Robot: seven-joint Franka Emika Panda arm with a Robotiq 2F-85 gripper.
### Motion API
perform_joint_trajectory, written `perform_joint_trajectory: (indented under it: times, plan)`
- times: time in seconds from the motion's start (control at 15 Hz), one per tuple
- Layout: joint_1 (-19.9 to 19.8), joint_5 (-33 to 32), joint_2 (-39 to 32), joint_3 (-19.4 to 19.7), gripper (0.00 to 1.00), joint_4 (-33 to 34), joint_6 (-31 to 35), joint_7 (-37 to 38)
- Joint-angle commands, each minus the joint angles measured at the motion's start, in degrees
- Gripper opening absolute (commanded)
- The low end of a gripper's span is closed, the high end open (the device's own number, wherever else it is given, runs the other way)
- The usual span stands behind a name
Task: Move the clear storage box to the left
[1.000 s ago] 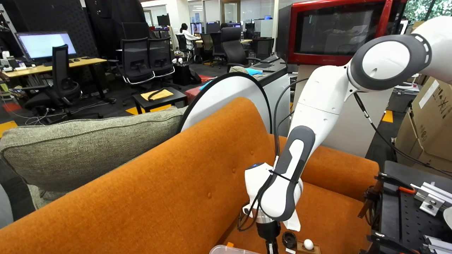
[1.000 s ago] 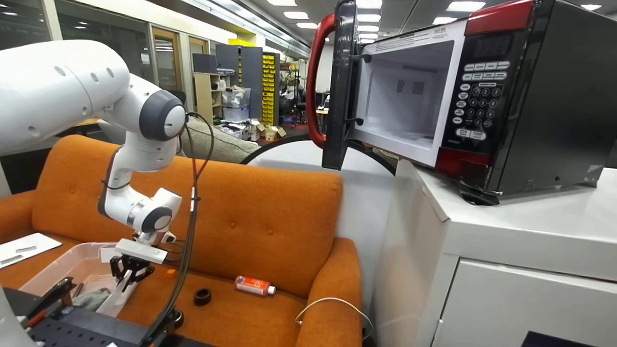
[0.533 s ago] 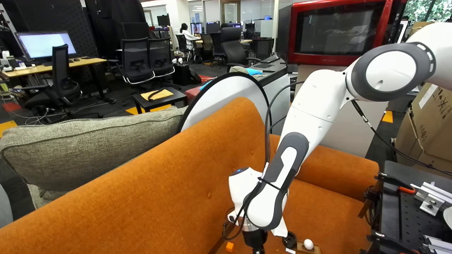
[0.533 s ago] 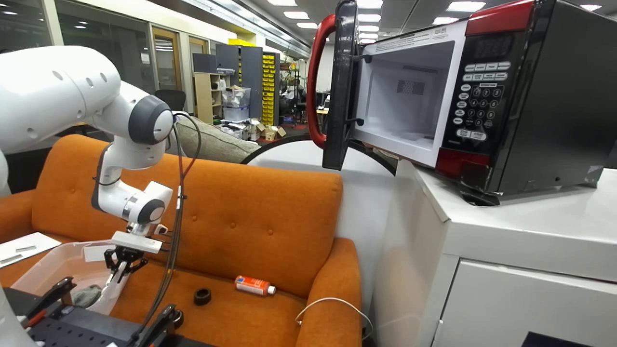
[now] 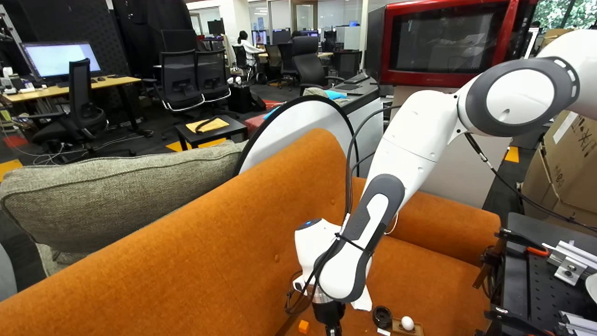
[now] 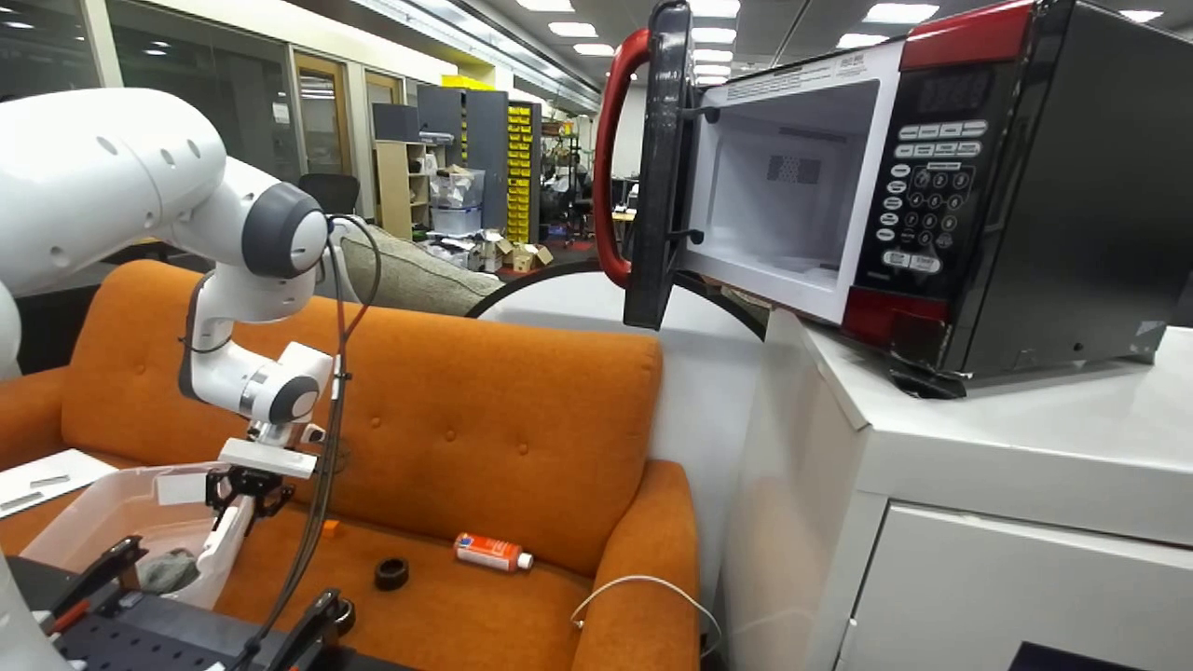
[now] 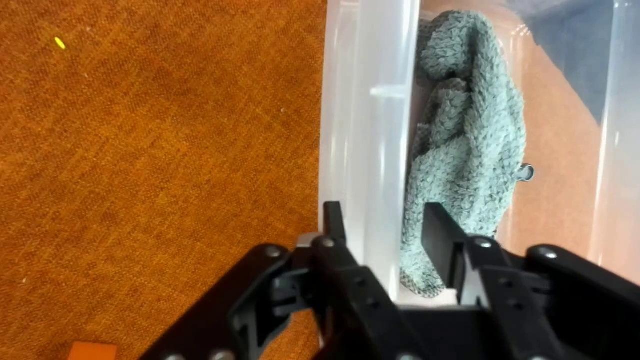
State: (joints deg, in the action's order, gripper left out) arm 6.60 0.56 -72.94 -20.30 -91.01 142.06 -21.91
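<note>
The clear storage box [image 6: 112, 508] sits on the orange sofa at the lower left of an exterior view. A grey-green cloth lies in it. My gripper [image 6: 240, 517] is at the box's right-hand wall. In the wrist view, my gripper [image 7: 384, 207] is open, its fingers astride the box's translucent rim [image 7: 387, 150]. One finger overlaps the outer side of the wall. The other is over the cloth [image 7: 470, 140] inside, with a visible gap to the rim. In an exterior view my gripper [image 5: 332, 329] is at the bottom edge, and the box is out of view there.
On the sofa are an orange cube [image 6: 330, 528], a black ring [image 6: 391, 574], an orange bottle [image 6: 489, 552] and a white board [image 6: 51, 480]. A black table [image 6: 168, 634] with clamps stands in front of the box. The sofa back [image 6: 447, 419] rises behind it.
The box and my gripper shifted left in an exterior view, mostly in the first half second. The gripper has since risen slightly. The box's corner left the bottom edge of an exterior view.
</note>
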Motion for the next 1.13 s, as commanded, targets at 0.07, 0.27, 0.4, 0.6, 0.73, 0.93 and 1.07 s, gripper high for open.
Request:
perform_joint_trajectory:
  times: [0.07, 0.27, 0.4, 0.6, 0.73, 0.93, 1.07]
  plan:
    - [-0.65, -1.09, 4.53, 2.16, 0.84, -6.29, 2.70, 0.72]
    - [-1.24, -2.54, 9.28, 3.43, 0.99, -13.47, 7.38, 0.43]
    - [-2.04, -3.77, 13.14, 3.47, 1.00, -19.27, 10.89, 0.08]
    - [-3.80, -4.65, 19.17, 2.36, 1.00, -28.67, 16.01, -0.31]
    - [-2.80, -4.41, 16.35, 2.71, 1.00, -24.58, 13.36, 0.54]
    - [-3.04, -4.45, 18.43, 2.68, 1.00, -27.18, 14.27, 0.57]
    - [-3.05, -4.47, 18.40, 2.68, 1.00, -27.23, 14.39, 0.57]
